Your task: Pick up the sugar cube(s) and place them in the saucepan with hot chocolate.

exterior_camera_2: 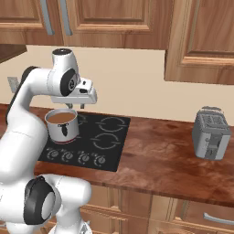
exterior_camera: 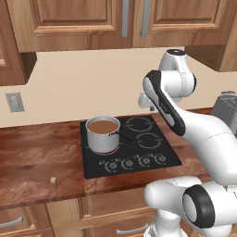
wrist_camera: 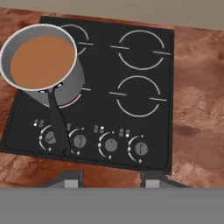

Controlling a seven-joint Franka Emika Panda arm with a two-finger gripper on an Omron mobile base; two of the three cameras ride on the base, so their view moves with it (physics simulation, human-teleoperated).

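The saucepan (exterior_camera: 102, 134) is a small steel pot full of brown liquid, standing on the front left burner of the black cooktop (exterior_camera: 148, 152), its dark handle pointing toward the knobs. The sugar cube (exterior_camera: 53, 180), a tiny off-white cube, lies on the wooden counter well left of the cooktop, near the front edge. My gripper (exterior_camera_2: 77, 106) hangs high over the cooktop, just right of and above the saucepan (exterior_camera_2: 62, 122). In the hand view the gripper (wrist_camera: 113, 180) is open with nothing between the fingertips (wrist_camera: 72, 179), and the saucepan (wrist_camera: 41, 61) sits at upper left.
A grey toaster (exterior_camera_2: 211, 133) stands on the counter far right. A row of knobs (wrist_camera: 110, 144) runs along the cooktop's front. Wooden cabinets (exterior_camera: 92, 18) hang above the beige wall. A wall socket (exterior_camera: 15, 102) is at the left.
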